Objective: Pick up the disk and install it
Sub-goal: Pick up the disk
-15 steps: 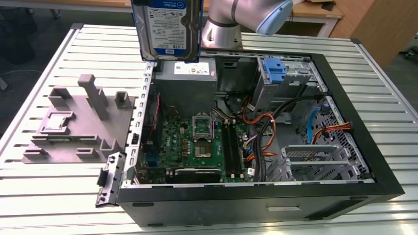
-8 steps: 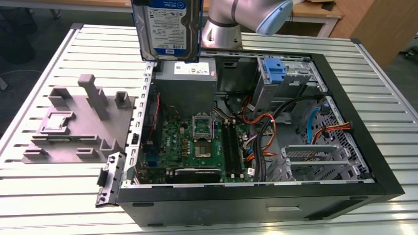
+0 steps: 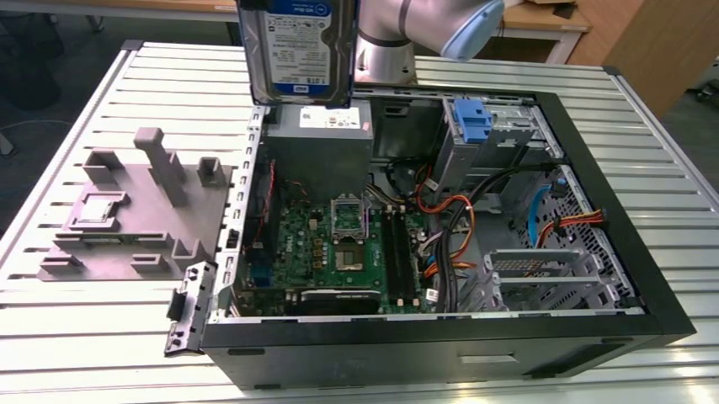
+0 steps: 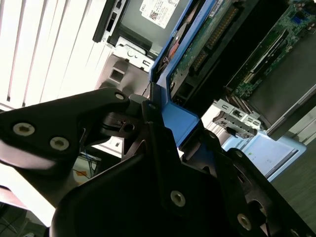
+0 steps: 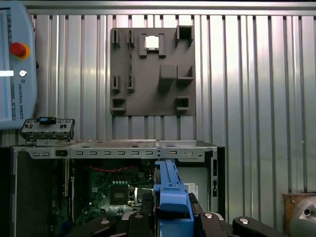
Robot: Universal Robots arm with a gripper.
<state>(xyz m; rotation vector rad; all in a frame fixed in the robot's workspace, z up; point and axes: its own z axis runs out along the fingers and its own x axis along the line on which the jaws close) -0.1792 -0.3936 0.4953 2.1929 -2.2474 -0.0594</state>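
Fingers are closed on the blue carrier edge of the disk, one on each side, so the gripper has it clamped by the frame and not by the labelled face. In the exterior view the disk hangs upright, label toward the camera, clear of everything. It is above the case at that box's far edge, toward the exterior view's left, over the power supply.

The case stands open on the worktop, filling its middle and near edge. The grey holder lies close beside it, by the worktop's edge at the exterior view's left.

Judged from this, the step in hand is carrying the disk to its bay. The blue bracket at the case's far edge looks like the likely seat, though I cannot tell for sure.

To do it well:
- Hold the grip square on the carrier. A thin plastic frame can flex or slip if the disk tilts.
- Travel high enough to clear the case's rim.
- Mind the orange and black cables that loop near the bay. They could snag a corner.
- Align the disk's edges with the bay rails before any contact.
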